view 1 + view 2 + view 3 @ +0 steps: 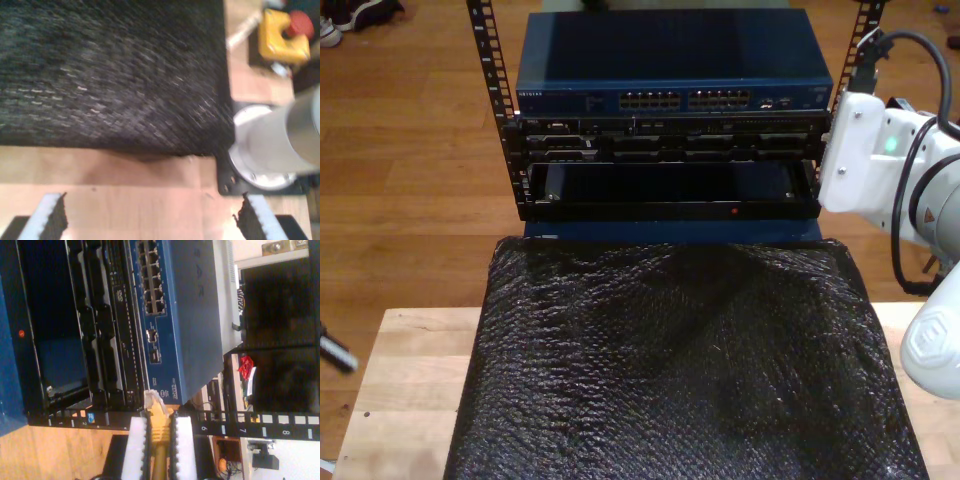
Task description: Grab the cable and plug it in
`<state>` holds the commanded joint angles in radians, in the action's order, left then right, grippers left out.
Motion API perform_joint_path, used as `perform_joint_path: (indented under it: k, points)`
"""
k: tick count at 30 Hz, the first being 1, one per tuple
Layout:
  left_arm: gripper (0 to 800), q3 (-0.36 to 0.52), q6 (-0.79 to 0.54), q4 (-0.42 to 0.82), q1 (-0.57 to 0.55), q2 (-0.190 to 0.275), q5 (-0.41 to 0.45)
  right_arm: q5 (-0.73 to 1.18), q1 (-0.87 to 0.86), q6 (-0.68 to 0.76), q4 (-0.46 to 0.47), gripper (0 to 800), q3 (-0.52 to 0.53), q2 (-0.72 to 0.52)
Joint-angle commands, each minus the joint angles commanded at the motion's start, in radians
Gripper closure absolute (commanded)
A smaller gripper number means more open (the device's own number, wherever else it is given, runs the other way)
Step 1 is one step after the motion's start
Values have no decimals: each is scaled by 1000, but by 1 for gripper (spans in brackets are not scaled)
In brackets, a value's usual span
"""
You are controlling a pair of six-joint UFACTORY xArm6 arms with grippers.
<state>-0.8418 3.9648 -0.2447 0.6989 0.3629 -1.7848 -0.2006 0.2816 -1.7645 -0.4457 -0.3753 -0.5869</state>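
Between the white padded fingers [137, 447] of my second gripper [159, 442], the cable [159, 426] is being pinched just behind its plug, the two pads pressing in against the yellow-orange boot from either side. Its small clear plug is sticking out past the fingertips and pointing toward the blue network switch [192, 315], close to the switch's lower front edge but not seated in any of the ports [151, 277], which are sitting further along the face. Below the switch, a black rack unit [100, 335] is showing rows of slots, and its large open bay [50, 305] is looking dark inside; I cannot tell what, if anything, is lying in it. In the exterior view, the same switch [670, 65] is sitting at the top of the rack [490, 90], with a white arm [875, 165] standing at the exterior view's right, beside the rack post. My first gripper [150, 217] is hanging with its fingers [50, 217] spread wide apart and gripping nothing, above the bare wooden table [125, 200] just off the edge of the black textured mat [110, 75]. Near it, a yellow box with a red button [285, 32] is resting on the wood.
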Motion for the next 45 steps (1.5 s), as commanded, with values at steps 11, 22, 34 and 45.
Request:
perform_joint_path:
  k: [11,22,34,45]
  points:
    - [2,178,-347,166,276,43,23,-2,0,0,-3,799,0,18]
    - [2,362,-559,287,476,71,141,-2,3,0,-6,800,0,18]
    - [2,459,-647,327,506,104,207,-2,3,2,-8,799,3,18]
    - [2,568,-677,359,594,140,391,-2,3,2,-8,799,11,18]
